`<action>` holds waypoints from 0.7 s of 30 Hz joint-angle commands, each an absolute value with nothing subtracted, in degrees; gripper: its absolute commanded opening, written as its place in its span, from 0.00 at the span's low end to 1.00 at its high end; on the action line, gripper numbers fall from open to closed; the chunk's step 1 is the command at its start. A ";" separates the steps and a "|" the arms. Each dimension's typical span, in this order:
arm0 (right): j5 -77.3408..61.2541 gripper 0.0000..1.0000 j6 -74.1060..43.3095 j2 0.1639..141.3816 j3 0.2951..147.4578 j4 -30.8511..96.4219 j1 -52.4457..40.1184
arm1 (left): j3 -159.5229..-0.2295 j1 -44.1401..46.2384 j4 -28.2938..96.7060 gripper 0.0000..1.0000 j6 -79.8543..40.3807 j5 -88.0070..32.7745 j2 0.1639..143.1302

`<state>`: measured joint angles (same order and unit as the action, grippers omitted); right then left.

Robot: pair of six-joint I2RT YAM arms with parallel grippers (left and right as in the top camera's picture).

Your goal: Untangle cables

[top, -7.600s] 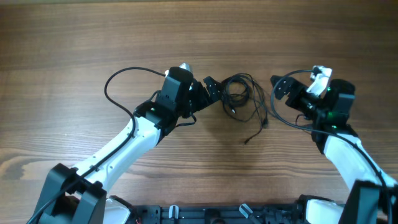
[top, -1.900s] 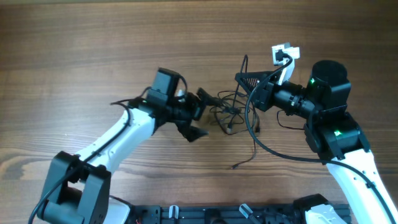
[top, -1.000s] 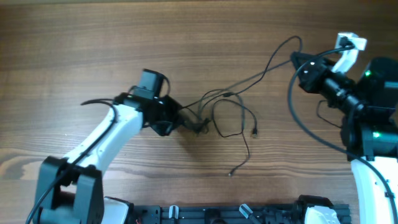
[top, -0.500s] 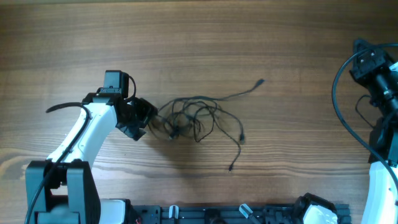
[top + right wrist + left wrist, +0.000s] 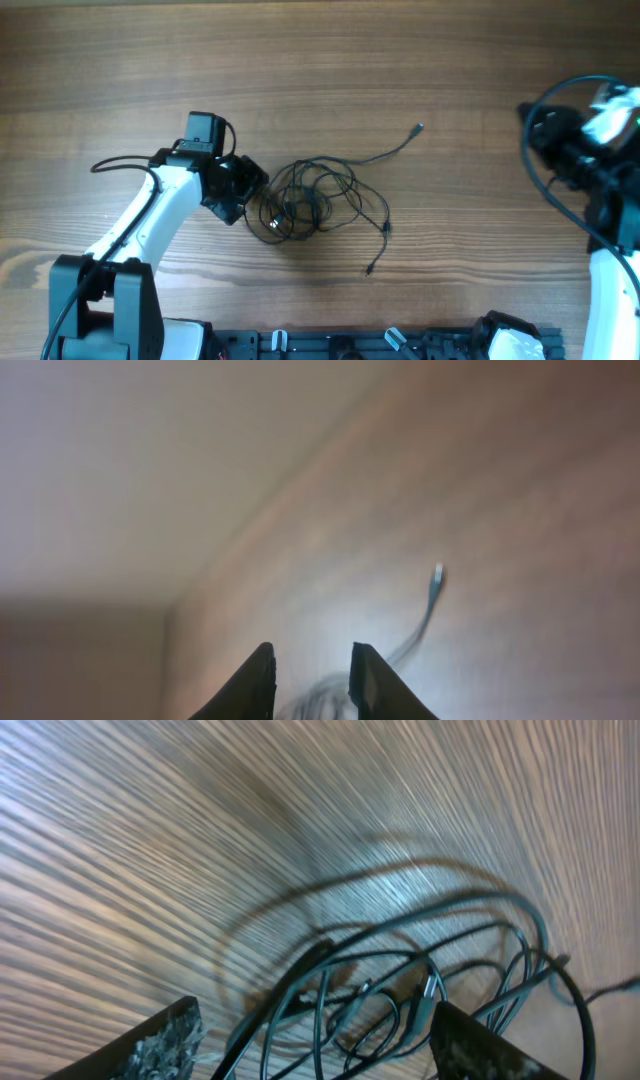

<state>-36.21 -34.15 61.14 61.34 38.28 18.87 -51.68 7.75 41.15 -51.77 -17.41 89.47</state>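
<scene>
**Tangle lies mid-bench, left pincer spread at its edge**

At the left, the left arm (image 5: pixel 150 215) reaches from the near edge across the wooden bench (image 5: pixel 320 60). Its left pincer (image 5: pixel 315 1015) stands just beside the left side of the cables (image 5: pixel 305 200). In the wrist view its two fingers (image 5: pixel 165 1042) are wide apart and cut off by the lower edge of the picture. Several black loops lie on the wood in the space between them. Neither finger is pressed on a cord, and whether one brushes a loop cannot be told. From overhead the fingertips are hard to make out under the black wrist.

The cables sit left of the bench's middle as a loose bundle of overlapping thin black loops. How many cords there are cannot be counted. One strand runs out to the far right and ends in a small plug (image 5: pixel 418 127). Another drops toward the near edge and ends at a free tip (image 5: pixel 369 270).

At the right edge, well apart from the bundle, the right arm (image 5: pixel 600 175) is partly cut off by the picture. The right pincer (image 5: pixel 312 652) shows a narrow gap between its dark fingers, with nothing clamped. Its wrist view is blurred. Only the far plug and its strand can be picked out there.
</scene>
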 commanded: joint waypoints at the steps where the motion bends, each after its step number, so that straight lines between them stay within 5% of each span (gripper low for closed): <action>1: -37.52 0.34 -29.47 64.36 62.22 41.52 11.73 | -51.37 9.63 40.16 0.80 -51.22 -16.38 89.69; 7: -35.92 0.42 -28.73 72.44 62.13 42.33 -1.65 | -51.37 10.17 39.44 0.73 -51.20 -15.31 89.69; 12: -35.42 0.41 -28.36 80.99 62.13 40.05 -10.07 | -51.37 10.17 39.44 0.43 -51.20 -15.31 89.69; 15: -35.42 0.50 -20.84 86.46 62.13 35.62 -14.92 | -51.37 10.17 39.40 0.16 -51.20 -14.06 89.69; 18: -35.42 0.53 -15.11 91.81 62.13 31.73 -19.44 | -51.37 10.17 39.44 0.04 -51.20 -10.72 89.69; 21: -35.24 0.53 -5.48 96.42 62.13 29.12 -23.29 | -51.37 10.17 39.44 0.04 -51.20 -9.28 89.69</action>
